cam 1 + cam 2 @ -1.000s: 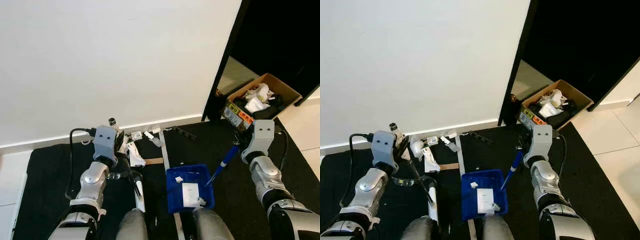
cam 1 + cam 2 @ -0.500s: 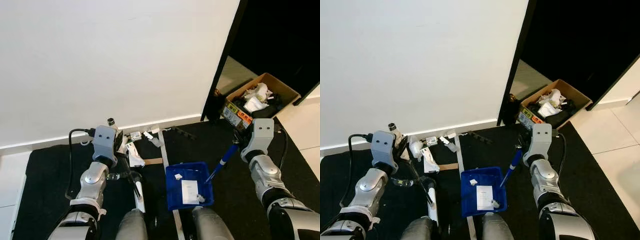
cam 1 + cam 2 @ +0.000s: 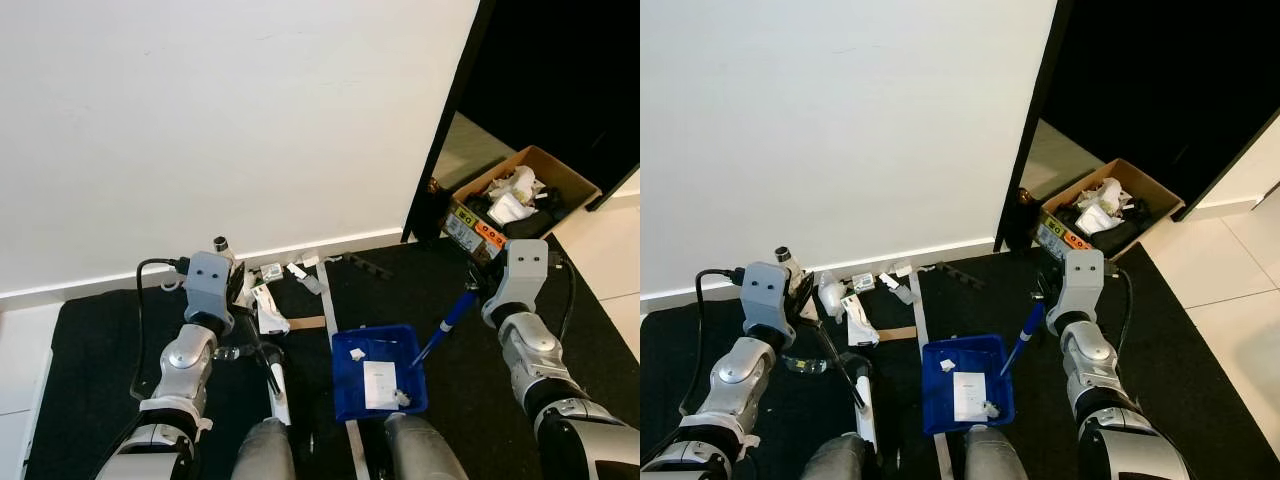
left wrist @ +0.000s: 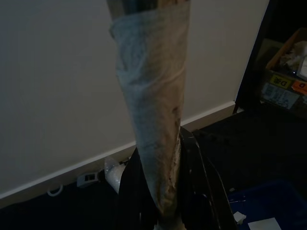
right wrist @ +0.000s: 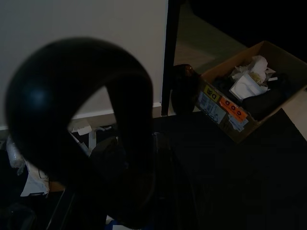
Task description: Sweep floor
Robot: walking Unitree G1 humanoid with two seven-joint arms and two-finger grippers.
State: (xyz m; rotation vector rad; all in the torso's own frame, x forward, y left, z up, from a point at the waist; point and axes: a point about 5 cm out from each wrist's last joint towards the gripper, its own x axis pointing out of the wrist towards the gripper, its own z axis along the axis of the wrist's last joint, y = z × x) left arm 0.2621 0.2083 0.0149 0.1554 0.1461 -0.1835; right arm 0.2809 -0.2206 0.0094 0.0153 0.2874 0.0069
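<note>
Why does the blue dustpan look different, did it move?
Yes. The blue dustpan slid slightly toward the wall; its front edge now sits nearer the brown tape strip.

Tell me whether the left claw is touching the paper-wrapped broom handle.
Touching. The left wrist view shows the left claw with its black fingers closed against both sides of the paper-wrapped broom handle.

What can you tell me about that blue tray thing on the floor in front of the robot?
The blue dustpan looks like plastic: a shallow, roughly square pan with low walls, lying flat on the dark mat close to the robot's feet. A blue handle slants up from its right side into the right pincer. Inside lie a white paper slip and a few small white scraps. A pale strip on the floor passes beneath its left part.
</note>
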